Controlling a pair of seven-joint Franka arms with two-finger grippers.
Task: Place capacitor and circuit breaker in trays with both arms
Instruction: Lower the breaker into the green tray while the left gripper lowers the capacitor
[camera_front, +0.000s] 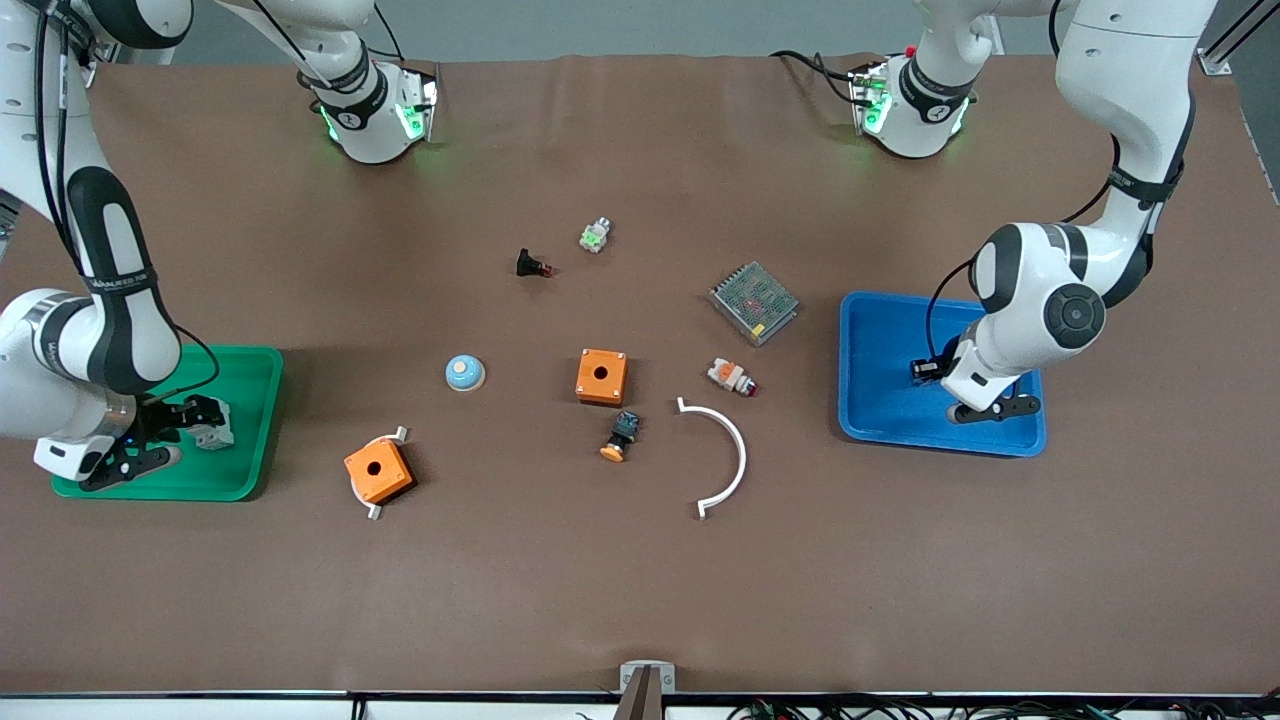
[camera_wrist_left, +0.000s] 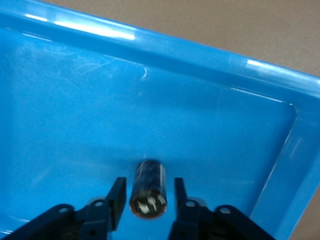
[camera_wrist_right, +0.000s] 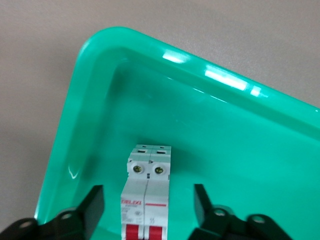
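The capacitor (camera_wrist_left: 148, 186), a short black cylinder with a shiny end, lies on the floor of the blue tray (camera_wrist_left: 200, 55). My left gripper (camera_wrist_left: 148, 184) is open around it, with a gap on each side. In the front view the left gripper (camera_front: 962, 392) is low over the blue tray (camera_front: 880, 340). The circuit breaker (camera_wrist_right: 149, 167), white with red levers, lies in the green tray (camera_wrist_right: 100, 50). My right gripper (camera_wrist_right: 148, 191) is open around it without touching. In the front view the right gripper (camera_front: 165, 438) is low over the green tray (camera_front: 245, 400), with the breaker (camera_front: 213, 427) beside it.
Between the trays lie two orange square boxes (camera_front: 601, 376) (camera_front: 378, 470), a blue dome (camera_front: 464, 373), a white arc (camera_front: 725, 455), a black push button with orange cap (camera_front: 620, 436), a white-and-orange part (camera_front: 731, 377), a grey meshed box (camera_front: 754, 302), a small black part (camera_front: 531, 265) and a small white-green part (camera_front: 595, 236).
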